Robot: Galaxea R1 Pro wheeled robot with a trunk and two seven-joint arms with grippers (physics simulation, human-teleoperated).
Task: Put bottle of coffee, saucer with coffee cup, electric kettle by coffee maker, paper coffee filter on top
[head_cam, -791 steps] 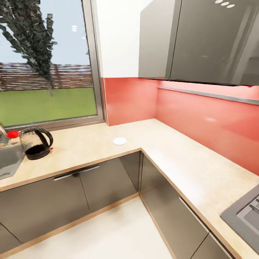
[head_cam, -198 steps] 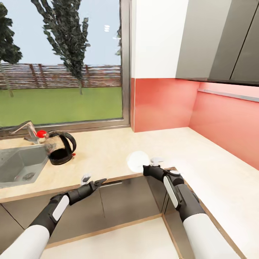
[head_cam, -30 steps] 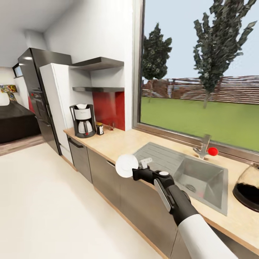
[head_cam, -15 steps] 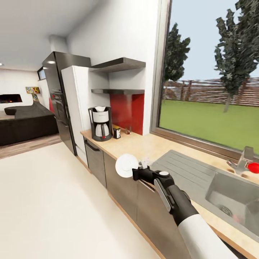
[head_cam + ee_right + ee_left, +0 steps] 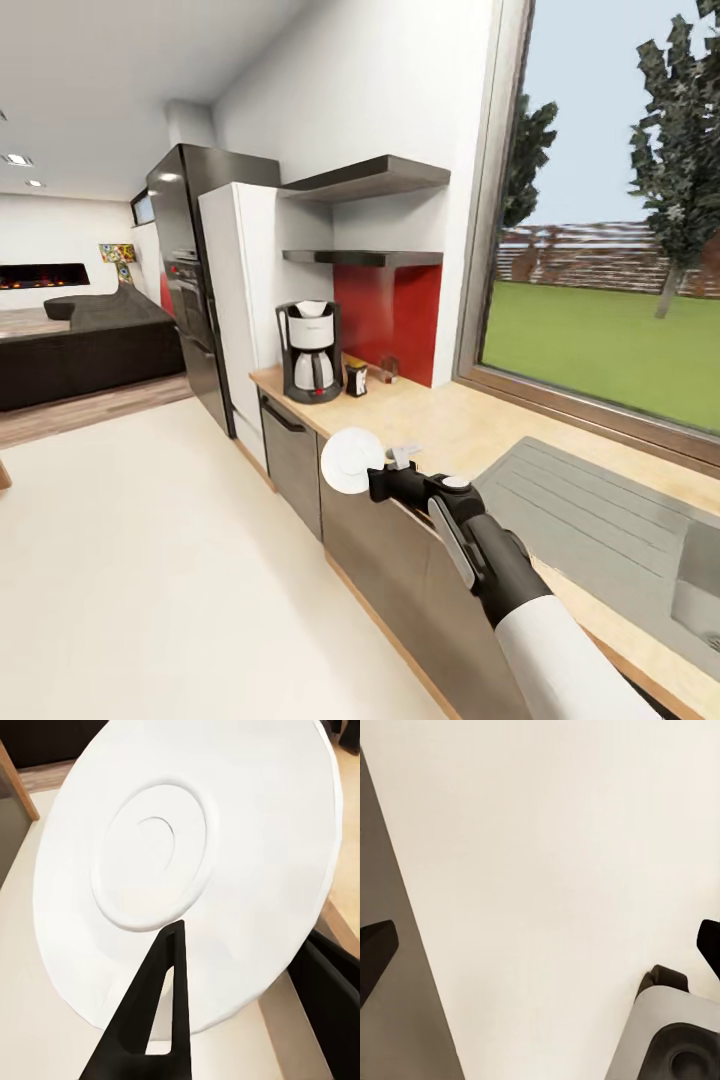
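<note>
Saucer [image 5: 348, 461]: on edge, pinched by right gripper [image 5: 378, 473] fingers, off counter [image 5: 470, 425] front edge. Coffee maker [image 5: 311, 351]: counter's far end. Left gripper [image 5: 540, 945]: fingers spread, empty.

You're in a home kitchen open to a living room: a wood-tone kitchen countertop [image 5: 450, 425] over grey cabinets [image 5: 375, 540], a steel sink [image 5: 610, 520] under a garden window [image 5: 620, 300], a coffee maker [image 5: 310, 352], a fridge [image 5: 240, 300], and a dark sofa [image 5: 90, 345] beyond.
</note>
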